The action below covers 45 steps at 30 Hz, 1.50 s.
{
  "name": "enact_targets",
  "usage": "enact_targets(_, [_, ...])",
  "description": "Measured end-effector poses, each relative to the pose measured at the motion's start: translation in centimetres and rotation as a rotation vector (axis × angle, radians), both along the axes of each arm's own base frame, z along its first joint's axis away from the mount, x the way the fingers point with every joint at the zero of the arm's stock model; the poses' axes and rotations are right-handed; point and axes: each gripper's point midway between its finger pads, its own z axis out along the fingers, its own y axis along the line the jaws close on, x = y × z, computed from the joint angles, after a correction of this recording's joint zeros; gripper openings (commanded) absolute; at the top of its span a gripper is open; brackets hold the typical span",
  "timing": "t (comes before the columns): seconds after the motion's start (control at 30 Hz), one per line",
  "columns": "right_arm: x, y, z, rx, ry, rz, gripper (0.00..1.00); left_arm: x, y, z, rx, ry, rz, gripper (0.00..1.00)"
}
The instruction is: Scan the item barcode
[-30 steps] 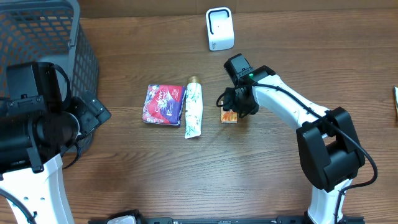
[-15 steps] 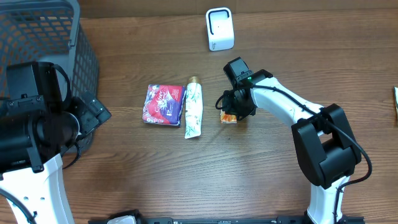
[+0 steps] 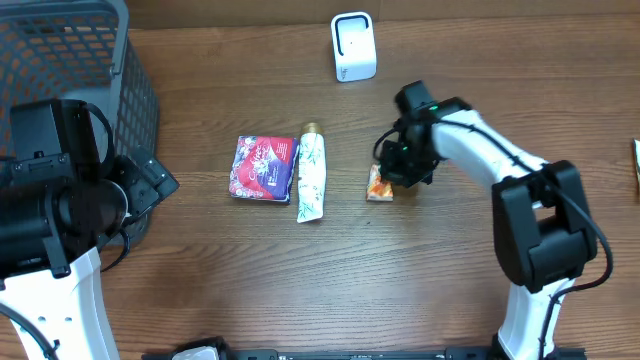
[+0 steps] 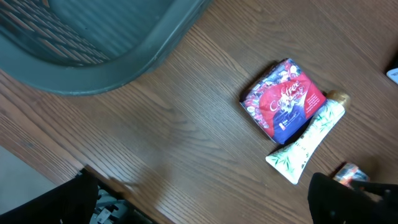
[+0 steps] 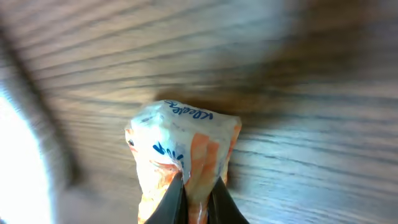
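Over on the right side of the tabletop, the right gripper is on the little orange-and-white packet, so I'd say the grab part is pretty much sorted. From the right wrist camera the jaws are pinched tight on one crimped end of the packet, with the rest of it sticking out over the wood grain. I honestly can't tell if it's off the wood or just resting on it. The white scanner stands near the far edge, well apart from the packet, and nothing is in front of it, so the actual scan isn't done yet. My guess at what's left: lift the packet, carry it over to the scanner, and turn it so the barcode faces the scanner. I can't spot a barcode on the side that's showing, so some rotating might be needed. The left gripper sits by the grey basket, jaws spread wide with nothing in them, nowhere near the action. The red pouch and the tube lie side by side mid-table, touching or close to it, between the two arms. If those need scanning too, there's a lot more to go. Going by the packet alone, I'd call this roughly the early-middle of the job.
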Motion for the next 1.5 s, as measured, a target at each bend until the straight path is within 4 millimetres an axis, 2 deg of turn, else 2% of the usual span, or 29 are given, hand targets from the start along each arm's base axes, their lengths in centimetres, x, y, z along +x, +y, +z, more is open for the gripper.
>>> enact_targets(0.2, [0.9, 0.2, 4.1, 0.423, 0.011, 0.038, 0.04, 0.0, 0.0, 0.0, 0.000, 0.000, 0.000, 1.00])
enact_targets(0.33, [1.1, -0.1, 7.0, 0.635, -0.018, 0.055, 0.04, 0.0, 0.0, 0.0, 0.000, 0.000, 0.000, 1.00])
enact_targets(0.6, [-0.6, 1.4, 11.1, 0.895, -0.078, 0.165, 0.04, 0.0, 0.0, 0.0, 0.000, 0.000, 0.000, 1.00])
enact_targets(0.83, [-0.4, 2.0, 14.1, 1.073, -0.145, 0.181, 0.04, 0.0, 0.0, 0.0, 0.000, 0.000, 0.000, 1.00])
enact_targets(1.03, [-0.3, 2.1, 15.2, 1.138, -0.158, 0.173, 0.04, 0.0, 0.0, 0.0, 0.000, 0.000, 0.000, 1.00])
enact_targets(1.5, [-0.3, 2.1, 15.3, 1.144, -0.161, 0.173, 0.04, 0.0, 0.0, 0.0, 0.000, 0.000, 0.000, 1.00])
